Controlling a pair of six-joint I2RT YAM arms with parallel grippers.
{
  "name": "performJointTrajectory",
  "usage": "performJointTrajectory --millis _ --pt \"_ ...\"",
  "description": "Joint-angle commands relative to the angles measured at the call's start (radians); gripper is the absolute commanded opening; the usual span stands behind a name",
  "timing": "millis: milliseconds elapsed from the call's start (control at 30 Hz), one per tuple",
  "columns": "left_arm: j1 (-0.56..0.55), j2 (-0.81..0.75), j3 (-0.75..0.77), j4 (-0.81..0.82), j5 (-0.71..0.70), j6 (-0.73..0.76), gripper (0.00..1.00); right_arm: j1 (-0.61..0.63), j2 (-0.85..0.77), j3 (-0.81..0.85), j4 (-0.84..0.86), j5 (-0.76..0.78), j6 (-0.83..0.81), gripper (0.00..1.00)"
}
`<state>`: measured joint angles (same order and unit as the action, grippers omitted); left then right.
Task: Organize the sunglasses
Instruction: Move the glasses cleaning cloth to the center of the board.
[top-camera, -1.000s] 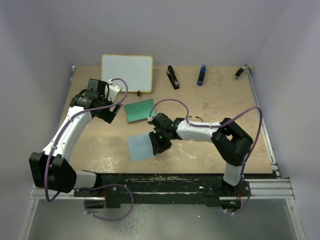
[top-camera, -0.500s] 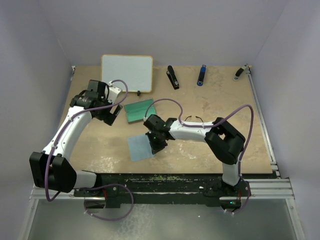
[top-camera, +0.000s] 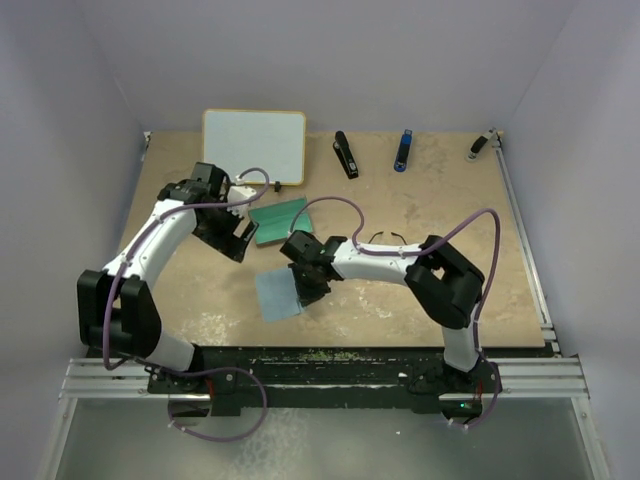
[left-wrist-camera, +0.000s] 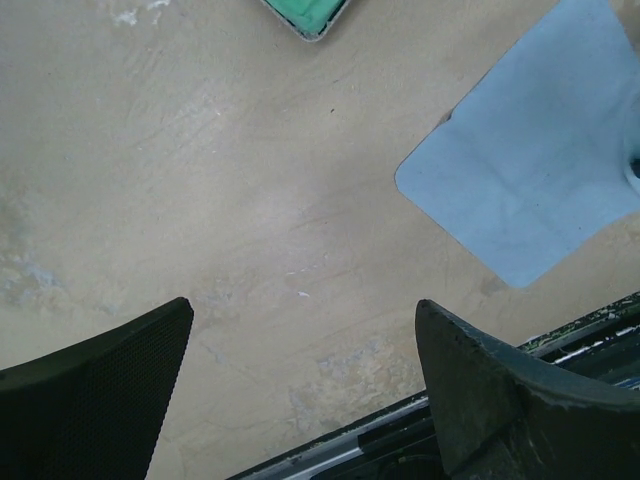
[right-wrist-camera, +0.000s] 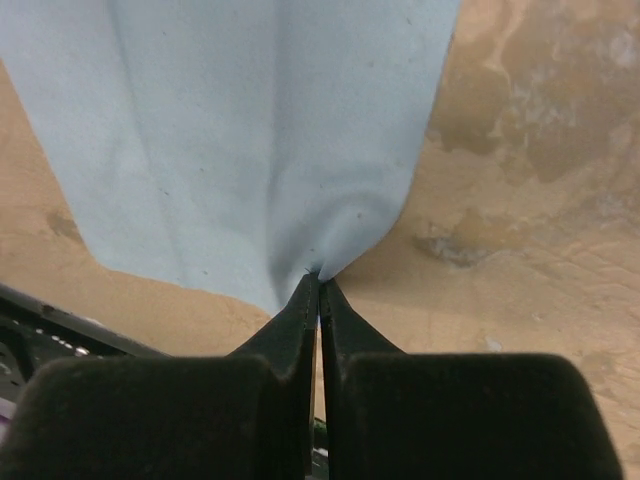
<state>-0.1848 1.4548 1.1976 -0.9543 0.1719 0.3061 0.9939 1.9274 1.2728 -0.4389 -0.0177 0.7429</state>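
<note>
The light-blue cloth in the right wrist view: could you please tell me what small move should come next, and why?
Probably a short lift straight up. The right gripper is shut on the edge of the cloth, which puckers there, while the rest lies flat on the table. Raising it should peel it free for carrying.
</note>
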Motion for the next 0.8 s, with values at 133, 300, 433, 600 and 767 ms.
performJointTrajectory --millis 133,300,433,600,767 --pt "-0.013 0.055 0.056 -0.026 0.029 0.072 0.69 -0.003 0.087 0.009 0.0 0.031 0.062 0.0" --pt "-0.035 0.129 0.028 0.003 -0.011 0.132 0.48 -0.003 0.075 -0.045 0.049 0.009 0.084 0.0" --pt "-0.072 0.16 -0.011 0.047 0.048 0.167 0.31 -0.003 0.076 -0.084 0.105 0.002 0.101 0.0" --pt "-0.138 0.185 -0.039 0.105 0.094 0.168 0.32 -0.003 0.065 -0.118 0.127 -0.001 0.123 0.0" --pt "-0.179 0.243 -0.034 0.143 0.119 0.137 0.13 -0.003 0.057 -0.135 0.14 -0.001 0.137 0.0"
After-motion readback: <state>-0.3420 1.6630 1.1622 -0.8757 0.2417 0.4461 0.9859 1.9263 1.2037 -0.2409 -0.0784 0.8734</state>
